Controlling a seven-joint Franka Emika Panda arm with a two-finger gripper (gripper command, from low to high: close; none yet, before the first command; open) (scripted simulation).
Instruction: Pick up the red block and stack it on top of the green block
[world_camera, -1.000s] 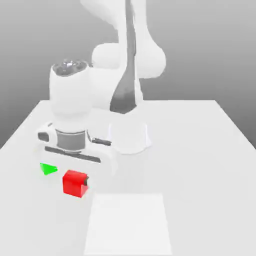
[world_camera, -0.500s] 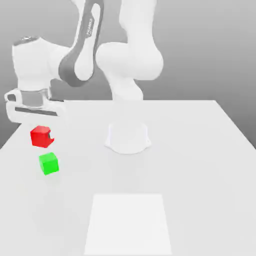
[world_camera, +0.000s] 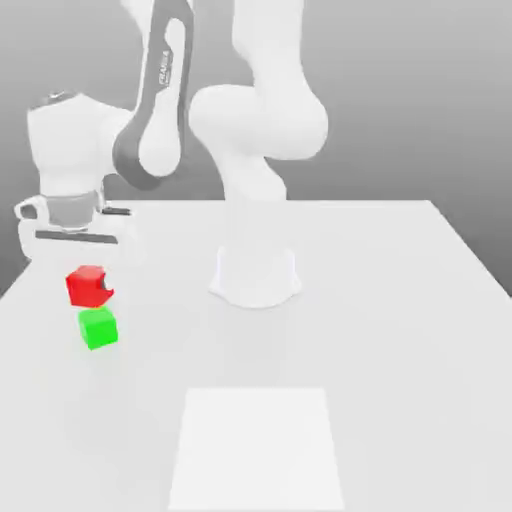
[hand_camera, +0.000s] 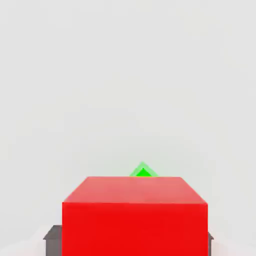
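Note:
The red block (world_camera: 88, 286) hangs in the air at the exterior view's left, with my gripper (world_camera: 90, 290) shut on it from above. Just below it the green block (world_camera: 98, 328) rests on the white table; a thin gap separates the two cubes. In the hand view the red block (hand_camera: 134, 215) sits large between dark fingertips (hand_camera: 52, 235), and a corner of the green block (hand_camera: 143, 171) peeks out past its far edge.
The arm's white base (world_camera: 256, 272) stands mid-table, to the exterior view's right of the blocks. A white square patch (world_camera: 256, 445) lies on the table (world_camera: 400, 330) near its front edge.
The hand carried the red block up and toward the exterior view's left, over the green block, then sank a little toward it in the last half second. The jaws stayed shut on it.

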